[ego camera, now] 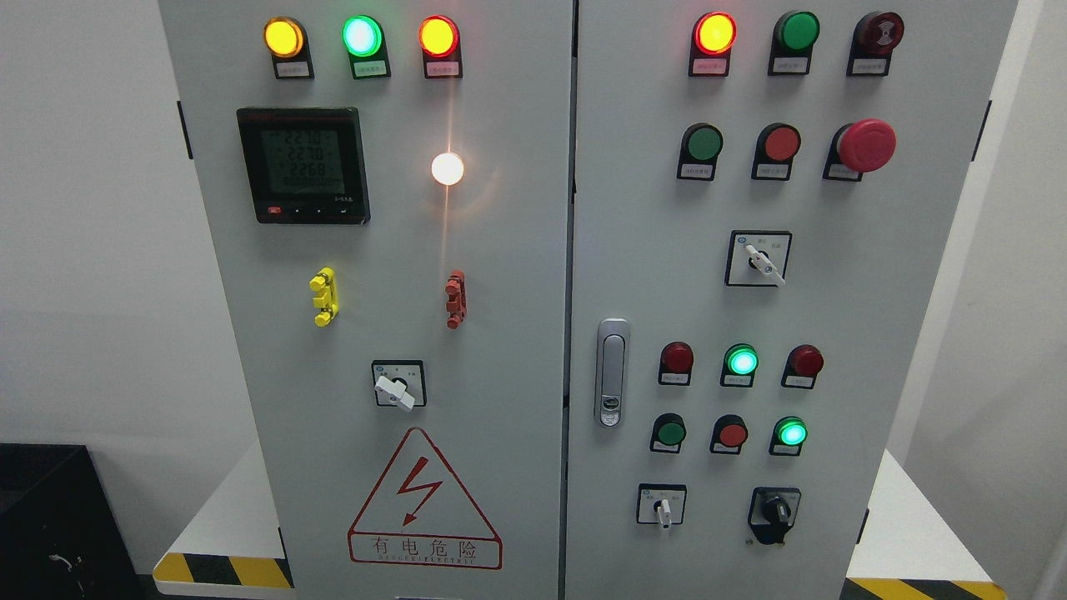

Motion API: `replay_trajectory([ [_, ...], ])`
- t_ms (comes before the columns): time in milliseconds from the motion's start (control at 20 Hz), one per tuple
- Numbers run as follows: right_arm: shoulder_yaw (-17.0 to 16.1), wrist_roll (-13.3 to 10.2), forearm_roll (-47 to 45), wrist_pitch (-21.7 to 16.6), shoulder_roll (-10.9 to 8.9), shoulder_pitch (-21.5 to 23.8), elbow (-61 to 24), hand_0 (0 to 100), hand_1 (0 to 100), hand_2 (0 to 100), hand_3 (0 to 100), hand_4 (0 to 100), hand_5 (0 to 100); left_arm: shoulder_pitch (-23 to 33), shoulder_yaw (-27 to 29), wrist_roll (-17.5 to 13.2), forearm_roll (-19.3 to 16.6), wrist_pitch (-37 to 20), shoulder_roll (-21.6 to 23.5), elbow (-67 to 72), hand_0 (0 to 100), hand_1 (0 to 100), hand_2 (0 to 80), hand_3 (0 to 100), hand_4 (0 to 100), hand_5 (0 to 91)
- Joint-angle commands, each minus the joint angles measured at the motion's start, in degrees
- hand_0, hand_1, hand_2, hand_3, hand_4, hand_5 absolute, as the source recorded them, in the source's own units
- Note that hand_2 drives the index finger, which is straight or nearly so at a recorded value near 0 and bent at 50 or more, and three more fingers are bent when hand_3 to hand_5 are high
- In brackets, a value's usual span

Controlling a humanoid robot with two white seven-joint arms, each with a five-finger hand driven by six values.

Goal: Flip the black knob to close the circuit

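We see neither hand in frame, so we cannot tell their fingers' state, and the black knob [776,510] at the lower right of the grey cabinet [517,250] looks untouched, leaving the whole flip ahead.

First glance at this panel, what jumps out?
The glaring white lamp on the left door, flaring a streak down the panel, beside the lit digital meter. Next, the big red mushroom button at upper right and the red lightning warning triangle at lower left. The black knob sits low on the right door; no hand in view.
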Motion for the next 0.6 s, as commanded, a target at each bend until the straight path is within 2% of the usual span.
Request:
replay_trajectory([
  [0, -4.40, -1.70, 11.02, 0.12, 0.15, 1.19, -16.86, 0, 14, 35, 61, 56, 46, 1.32, 0.00, -0.03, 0.05, 0.03, 0.00, -1.76, 12, 56, 0.0, 0, 0, 0.0],
  [300, -5.18, -3.72, 19.37, 0.29, 0.15, 1.28, -24.33, 0, 14, 44, 72, 63, 54, 1.32, 0.00, -0.03, -0.04, 0.03, 0.00, -1.76, 12, 56, 0.0, 0, 0, 0.0],
  [550, -6.07, -3.98, 27.29, 0.29, 0.07, 1.28, -31.54, 0, 11, 55, 78, 65, 57, 1.32, 0.00, -0.03, 0.05, 0.03, 0.00, -1.76, 12, 56, 0.0, 0, 0, 0.0],
])
